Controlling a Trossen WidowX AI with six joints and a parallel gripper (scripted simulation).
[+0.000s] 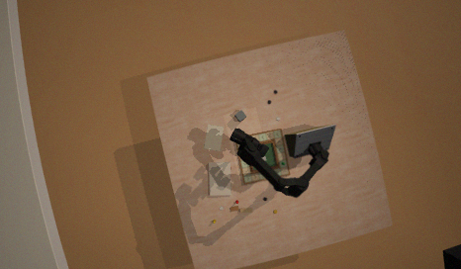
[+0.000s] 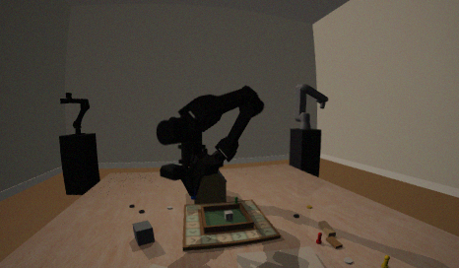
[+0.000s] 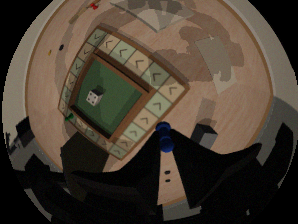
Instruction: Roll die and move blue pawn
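Blue pawn (image 3: 165,138) between the fingertips of the tool (image 3: 164,133); die (image 3: 93,97) in the green-floored tray (image 3: 116,131); green pawn (image 3: 69,117) beside it, on the board (image 3: 184,90).
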